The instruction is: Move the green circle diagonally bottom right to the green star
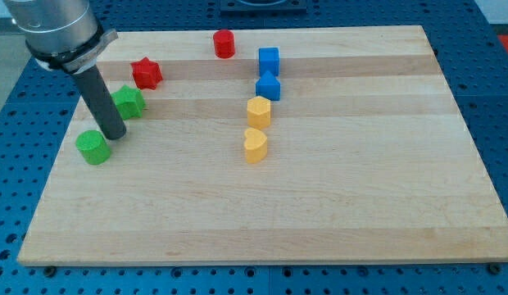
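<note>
The green circle point(92, 147) lies near the board's left edge. The green star point(129, 102) lies up and to the right of it. My tip point(115, 135) is at the end of the dark rod, just right of the green circle's top and below-left of the green star, touching or nearly touching the circle; I cannot tell which.
A red star point(146, 73) lies above the green star. A red cylinder point(224, 43) is at the top centre. Two blue blocks point(269, 60) point(268, 86) and two yellow blocks point(259, 111) point(254, 145) form a column at the middle of the wooden board point(360, 188).
</note>
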Robot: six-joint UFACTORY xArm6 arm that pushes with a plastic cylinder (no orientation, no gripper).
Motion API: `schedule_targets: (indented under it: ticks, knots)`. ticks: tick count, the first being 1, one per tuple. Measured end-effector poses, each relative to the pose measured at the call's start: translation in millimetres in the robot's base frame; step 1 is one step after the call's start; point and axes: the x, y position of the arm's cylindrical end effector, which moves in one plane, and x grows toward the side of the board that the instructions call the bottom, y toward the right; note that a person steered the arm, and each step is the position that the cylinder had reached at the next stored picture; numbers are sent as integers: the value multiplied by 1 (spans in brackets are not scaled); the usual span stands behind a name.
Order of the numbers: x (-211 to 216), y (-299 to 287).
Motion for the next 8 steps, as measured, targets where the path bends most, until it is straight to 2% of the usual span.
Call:
schedule_targets:
  ticks: [2,3,4,5,7,8]
  knots:
    - [-1,-51]
    - [49,-28]
    - [59,78]
    - [92,125]
    - [68,35]
    - [54,26]
